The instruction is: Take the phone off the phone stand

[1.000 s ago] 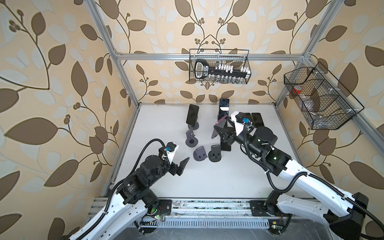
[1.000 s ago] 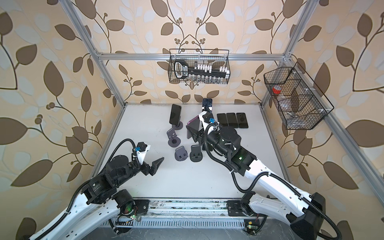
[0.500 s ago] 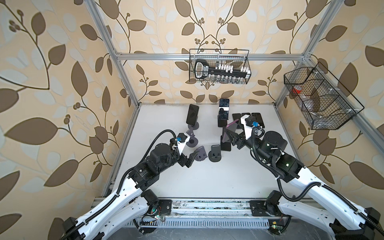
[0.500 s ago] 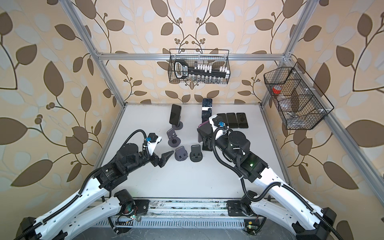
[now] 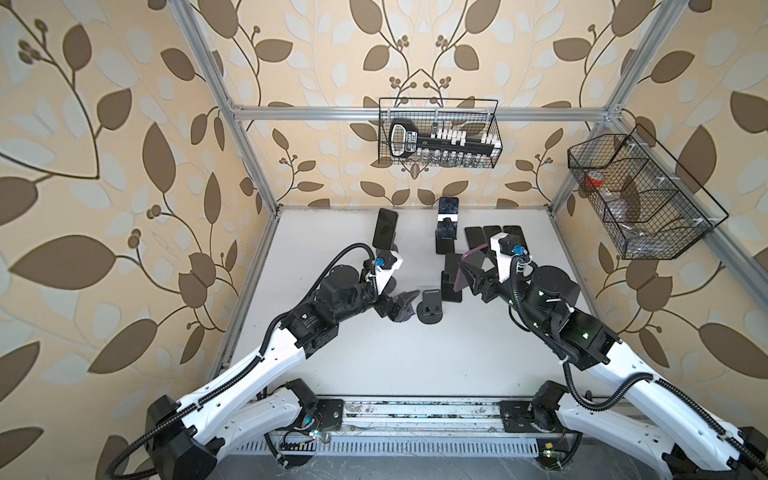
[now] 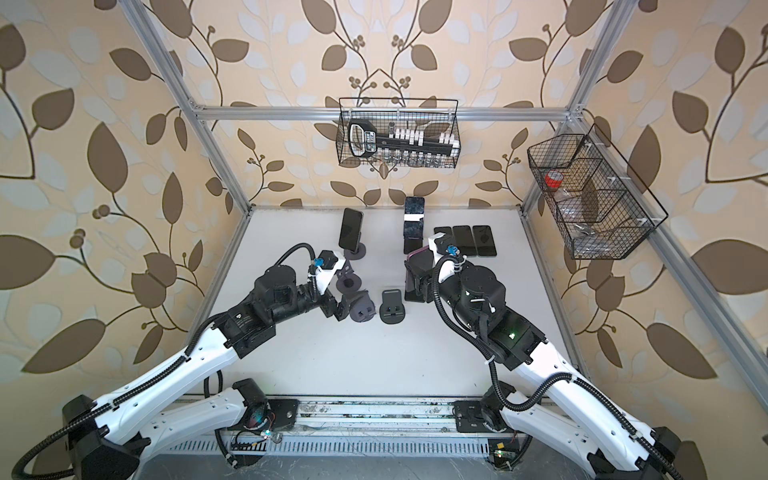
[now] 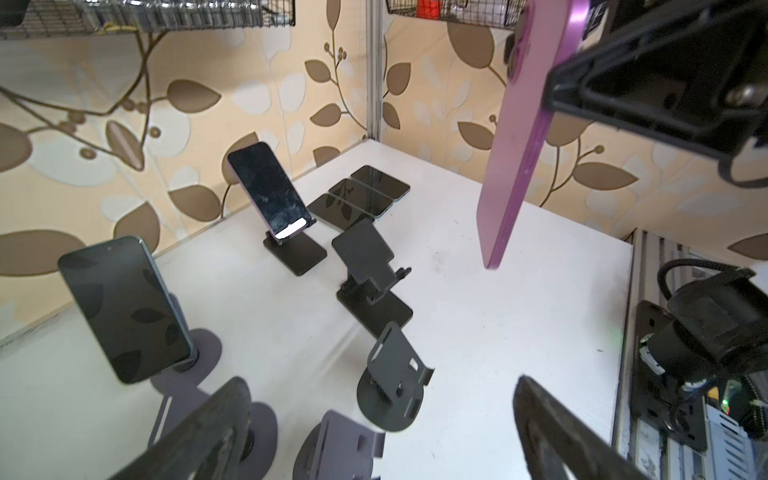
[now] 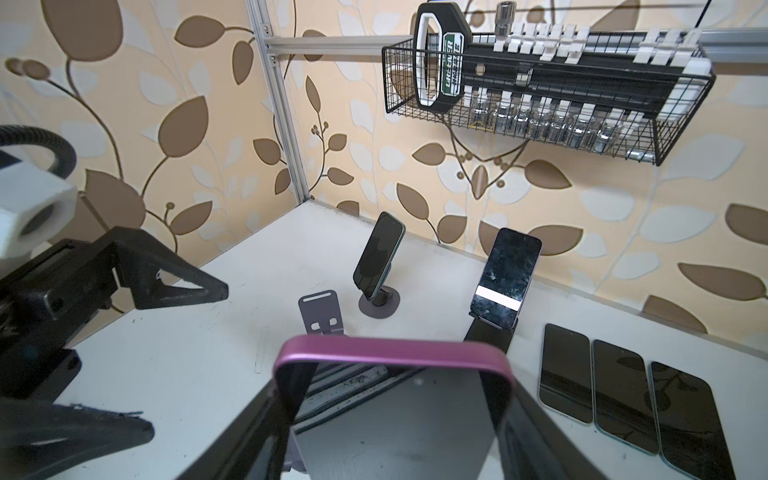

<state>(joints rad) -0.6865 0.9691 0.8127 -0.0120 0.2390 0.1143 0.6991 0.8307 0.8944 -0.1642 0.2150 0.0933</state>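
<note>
One phone point(image 7: 513, 166) in R claw point(image 8: 397, 395), off stand point(image 7: 365, 259)

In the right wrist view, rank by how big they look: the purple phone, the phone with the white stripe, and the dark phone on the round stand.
1. purple phone, inflated by nearness to the camera
2. phone with the white stripe
3. dark phone on the round stand
</note>
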